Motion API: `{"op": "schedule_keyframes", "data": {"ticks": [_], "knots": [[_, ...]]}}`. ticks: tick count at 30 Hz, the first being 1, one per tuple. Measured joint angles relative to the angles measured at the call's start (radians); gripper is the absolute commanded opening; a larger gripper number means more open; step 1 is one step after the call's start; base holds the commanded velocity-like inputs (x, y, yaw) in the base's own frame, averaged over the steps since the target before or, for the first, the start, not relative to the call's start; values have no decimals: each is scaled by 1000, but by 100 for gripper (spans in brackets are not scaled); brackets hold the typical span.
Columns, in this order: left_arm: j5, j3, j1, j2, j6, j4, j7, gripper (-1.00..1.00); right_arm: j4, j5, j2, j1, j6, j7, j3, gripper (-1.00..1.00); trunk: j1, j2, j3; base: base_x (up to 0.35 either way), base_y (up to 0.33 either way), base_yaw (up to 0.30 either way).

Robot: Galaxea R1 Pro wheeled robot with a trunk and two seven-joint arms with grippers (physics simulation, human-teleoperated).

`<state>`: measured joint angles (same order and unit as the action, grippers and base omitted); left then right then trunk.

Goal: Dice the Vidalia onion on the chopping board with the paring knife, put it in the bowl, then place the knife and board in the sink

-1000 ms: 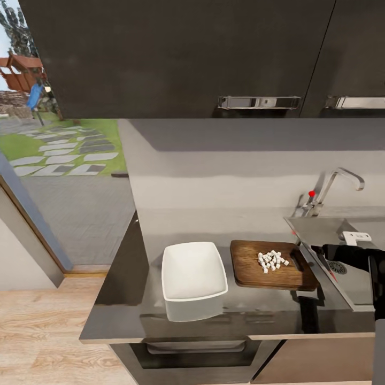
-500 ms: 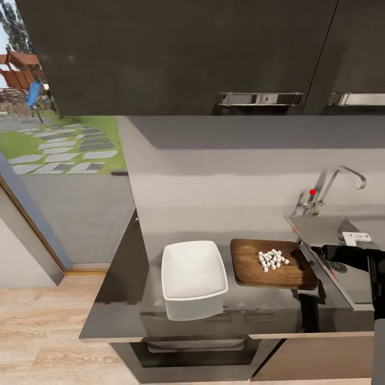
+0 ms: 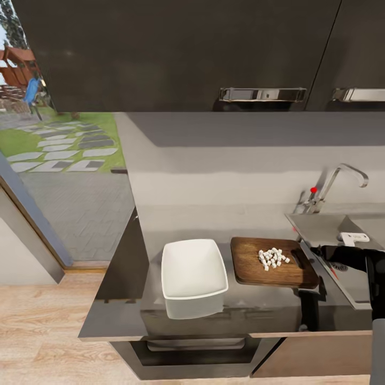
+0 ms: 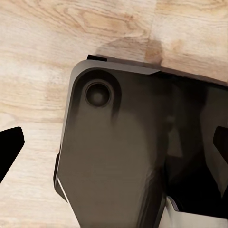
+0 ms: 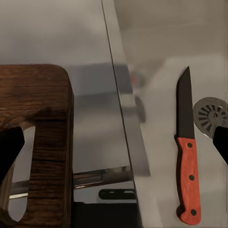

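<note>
- The chopping board [image 3: 274, 262] lay flat on the countertop [image 3: 182, 224], its right end up against the rim of the sink [image 3: 342, 235]; a small heap of white diced onion [image 3: 272, 258] sat on it, toward the right half.
- In the right wrist view the board [image 5: 35, 137] showed its rounded corner and a handle slot, with the steel edge of the sink beside it.
- The paring knife [image 5: 186, 156] lay flat on the sink floor, dark blade pointing away from the camera, red handle nearer, just beside the round drain [image 5: 210, 116].
- The bowl [image 3: 193, 270] stood on the countertop just left of the board, apart from it, with nothing visible inside.
- The right gripper [image 5: 114, 147] hovered over the seam between board and sink; its two dark fingertips [image 5: 10, 149] stood wide apart at the edges of the wrist picture, gripping nothing. In the head view the dark arm [image 3: 347, 256] reached over the sink.
- The left gripper [image 4: 116, 147] had its fingers spread as well, with nothing between them; it hung over the robot's dark base [image 4: 118, 161] and a light wooden floor [image 4: 42, 61].
- The chrome tap [image 3: 334, 184] with its red knob [image 3: 313, 190] rose behind the basin, and dark upper cabinets [image 3: 176, 53] with metal handles hung above.
</note>
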<state>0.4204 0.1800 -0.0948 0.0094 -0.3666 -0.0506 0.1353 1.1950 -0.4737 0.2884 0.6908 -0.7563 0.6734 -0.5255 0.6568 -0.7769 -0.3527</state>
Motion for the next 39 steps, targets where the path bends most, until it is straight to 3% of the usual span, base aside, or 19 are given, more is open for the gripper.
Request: {"op": "schedule_keyframes", "data": {"ticks": [9, 39], "knots": [[0, 0, 0, -1, 0, 0, 0, 100, -1, -40, -16, 0, 2, 2, 2, 100, 0, 0, -8, 0, 0, 0], [0, 0, 0, -2, 0, 0, 0, 100, -13, -43, -35, 0, 6, 4, 5, 100, 0, 0, -27, 0, 0, 0]]}}
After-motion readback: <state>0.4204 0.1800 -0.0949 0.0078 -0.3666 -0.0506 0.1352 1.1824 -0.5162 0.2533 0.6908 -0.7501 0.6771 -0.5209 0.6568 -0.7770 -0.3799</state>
